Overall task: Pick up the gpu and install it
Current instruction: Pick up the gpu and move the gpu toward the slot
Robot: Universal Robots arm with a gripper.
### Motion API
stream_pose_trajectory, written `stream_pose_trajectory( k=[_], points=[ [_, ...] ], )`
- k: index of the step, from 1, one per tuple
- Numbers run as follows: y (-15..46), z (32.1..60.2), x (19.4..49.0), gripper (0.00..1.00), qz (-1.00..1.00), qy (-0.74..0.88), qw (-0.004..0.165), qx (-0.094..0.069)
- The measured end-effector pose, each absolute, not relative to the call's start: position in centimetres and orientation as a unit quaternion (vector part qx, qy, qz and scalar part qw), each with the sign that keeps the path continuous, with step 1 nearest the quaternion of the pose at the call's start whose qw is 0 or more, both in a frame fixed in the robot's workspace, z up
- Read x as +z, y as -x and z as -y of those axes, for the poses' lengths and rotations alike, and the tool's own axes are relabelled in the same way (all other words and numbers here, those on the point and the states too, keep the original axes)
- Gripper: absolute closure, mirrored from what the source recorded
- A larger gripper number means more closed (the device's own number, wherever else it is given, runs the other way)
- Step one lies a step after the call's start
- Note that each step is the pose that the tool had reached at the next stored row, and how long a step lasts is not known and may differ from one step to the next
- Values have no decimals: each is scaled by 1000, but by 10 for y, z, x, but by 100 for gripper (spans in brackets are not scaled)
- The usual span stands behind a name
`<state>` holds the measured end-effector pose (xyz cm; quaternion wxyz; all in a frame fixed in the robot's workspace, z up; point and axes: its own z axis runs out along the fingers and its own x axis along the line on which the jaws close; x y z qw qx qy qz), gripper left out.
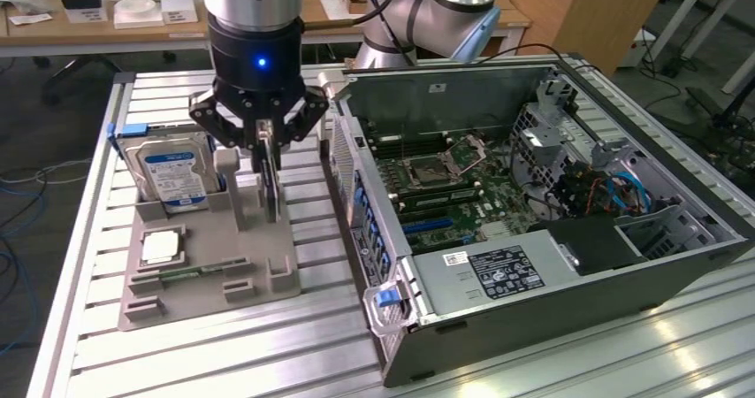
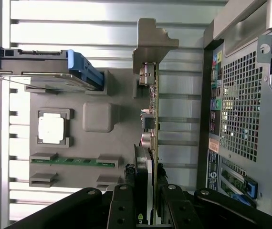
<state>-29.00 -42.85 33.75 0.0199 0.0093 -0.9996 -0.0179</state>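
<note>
The gpu [image 1: 272,186] is a thin dark card held on edge, upright, over the grey holder tray [image 1: 236,296]. My gripper [image 1: 267,137] comes down from above and is shut on the card's upper edge, one finger on each face. In the wrist view the gpu [image 2: 151,124] runs away from my gripper [image 2: 145,207], with its silver bracket [image 2: 150,43] at the far end. Whether the card's lower edge still rests in the holder I cannot tell. The open computer case [image 1: 554,265] lies to the exterior view's right, its motherboard [image 1: 443,190] exposed with a blue slot [image 1: 430,224].
On the tray stand a hard drive [image 1: 171,175] in a blue frame, a processor chip [image 1: 162,246] and a green memory stick [image 1: 193,273]. The case's perforated rear wall [image 2: 241,109] is close beside the card. The slatted aluminium table [image 1: 236,363] ends at the exterior view's left.
</note>
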Motion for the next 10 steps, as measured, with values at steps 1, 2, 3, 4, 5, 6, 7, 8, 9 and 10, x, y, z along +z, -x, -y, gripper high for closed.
stream_pose_trajectory(
  k=[1, 2, 3, 4, 5, 6, 7, 8, 9, 10],
  points=[
    [290, 429, 338, 73, 1000, -9, 20, -18],
    [290, 429, 338, 73, 1000, -9, 20, -18],
    [290, 428, 339, 73, 1000, -9, 20, -18],
    [290, 429, 339, 73, 1000, -9, 20, -18],
    [290, 429, 340, 73, 1000, -9, 20, -18],
    [290, 429, 340, 73, 1000, -9, 20, -18],
    [290, 429, 340, 73, 1000, -9, 20, -18],
    [290, 429, 341, 73, 1000, -9, 20, -18],
    [290, 429, 341, 73, 1000, -9, 20, -18],
    [290, 429, 341, 73, 1000, -9, 20, -18]
  ],
)
